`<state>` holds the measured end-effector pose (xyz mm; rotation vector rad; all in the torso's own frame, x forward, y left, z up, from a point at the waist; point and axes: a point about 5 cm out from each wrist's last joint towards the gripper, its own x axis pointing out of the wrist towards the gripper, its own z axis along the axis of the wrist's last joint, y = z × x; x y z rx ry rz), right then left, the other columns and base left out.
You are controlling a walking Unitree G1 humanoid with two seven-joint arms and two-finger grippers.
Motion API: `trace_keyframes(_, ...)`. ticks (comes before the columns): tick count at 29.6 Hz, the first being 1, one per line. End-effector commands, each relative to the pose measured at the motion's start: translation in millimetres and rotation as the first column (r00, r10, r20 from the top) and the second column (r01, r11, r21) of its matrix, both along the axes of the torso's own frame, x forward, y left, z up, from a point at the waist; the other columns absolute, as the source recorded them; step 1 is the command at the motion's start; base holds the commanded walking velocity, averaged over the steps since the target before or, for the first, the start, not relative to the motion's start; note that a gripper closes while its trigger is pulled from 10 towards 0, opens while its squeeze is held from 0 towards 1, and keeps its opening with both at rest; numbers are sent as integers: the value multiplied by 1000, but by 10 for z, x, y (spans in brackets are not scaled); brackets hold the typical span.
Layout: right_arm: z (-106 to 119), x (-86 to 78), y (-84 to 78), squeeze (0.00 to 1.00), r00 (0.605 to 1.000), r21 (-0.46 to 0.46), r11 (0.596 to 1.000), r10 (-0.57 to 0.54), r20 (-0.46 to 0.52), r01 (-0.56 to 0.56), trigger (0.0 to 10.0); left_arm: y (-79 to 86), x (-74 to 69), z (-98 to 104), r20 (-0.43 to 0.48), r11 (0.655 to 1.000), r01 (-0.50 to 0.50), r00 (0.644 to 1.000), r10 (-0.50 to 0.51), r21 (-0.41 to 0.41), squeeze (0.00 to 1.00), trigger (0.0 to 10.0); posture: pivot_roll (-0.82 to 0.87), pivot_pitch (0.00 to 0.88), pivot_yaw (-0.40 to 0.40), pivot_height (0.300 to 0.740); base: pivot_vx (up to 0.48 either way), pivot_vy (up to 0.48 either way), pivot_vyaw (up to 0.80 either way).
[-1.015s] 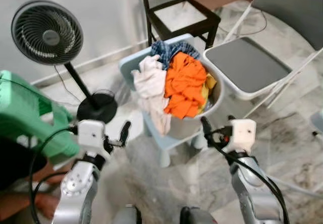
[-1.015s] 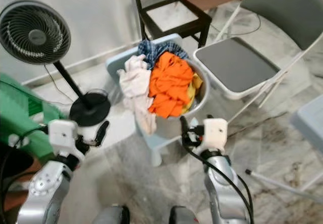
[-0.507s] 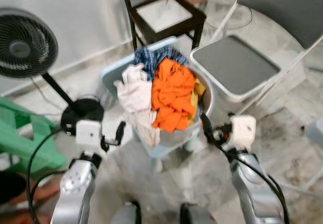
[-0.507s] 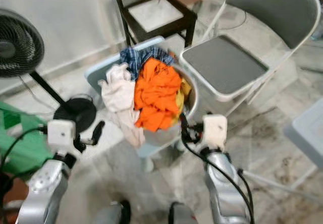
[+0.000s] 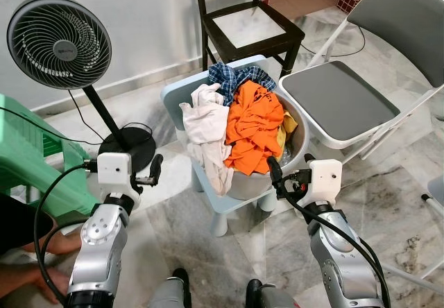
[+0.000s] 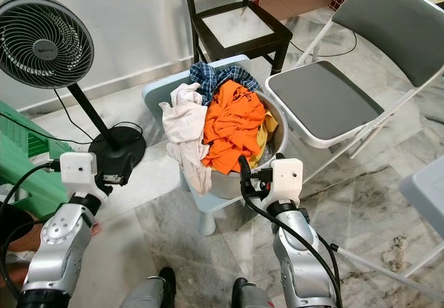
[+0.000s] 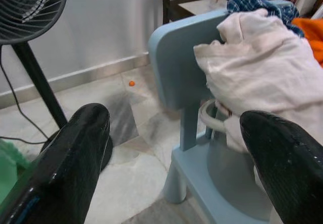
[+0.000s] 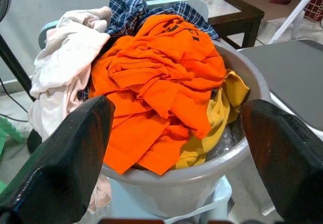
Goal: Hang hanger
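— Grey plastic basin heaped with laundry sits on the pale blue child's chair before us, an orange shirt on top, a cream cloth spilling over the rim on our left, a blue checked garment at the back and a yellow one low against the basin wall. Where is the hanger?

— We cannot find any hanger in these views. What we do see: the black pedestal fan on our left by the white wall, a green plastic stool beside it, a dark wooden chair behind the basin, and a grey folding chair to our right.

— And our pincers?

— Our left pincer is raised beside the fan's round base, fingers spread wide and holding nothing. Our right pincer hangs just at the basin's front rim, likewise released and empty, its fingers framing the orange shirt.

— What differs from half a second ago?

— Our head has turned a little to the left and steadied: the blur is gone, the fan head is whole in view again, and the basin sits a little further right in the picture. Both arms have kept their raised pose, the right pincer still by the basin rim.
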<state>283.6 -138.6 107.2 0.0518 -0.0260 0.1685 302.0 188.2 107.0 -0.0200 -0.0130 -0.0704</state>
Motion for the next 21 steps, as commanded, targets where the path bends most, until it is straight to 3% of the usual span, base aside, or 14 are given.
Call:
trace_keyframes(1, 20, -13, -5, 0, 1000, -4, 1000, -1, 4, 1, 10000, 8, -11, -65, -24, 1000, -3, 1000, 3, -6, 0, 10000, 158, 284, -21, 740, 0, 0, 0)
trace_keyframes(8, 55, -23, 4, 0, 999, 0, 1000, -30, 16, 30, 10000, -187, 120, -73, -23, 996, 75, 997, -76, -50, 0, 10000, 142, 299, -19, 740, 0, 0, 0)
trace_keyframes(11, 71, -19, 15, 0, 999, -8, 999, -35, 22, 35, 10000, -337, 289, -37, -21, 991, 116, 993, -118, -73, 0, 10000, 128, 308, -24, 740, 0, 0, 0)
trace_keyframes(16, 93, -17, 33, 0, 999, -32, 999, -28, 36, 30, 10000, -439, 480, 163, 34, 988, 103, 994, -99, -117, 0, 10000, 111, 309, -22, 740, 0, 0, 0)
trace_keyframes(21, 107, -17, 54, 0, 999, -24, 999, -35, 38, 36, 10000, -474, 619, 241, 24, 986, 90, 996, -88, -138, 0, 10000, 102, 305, -15, 740, 0, 0, 0)
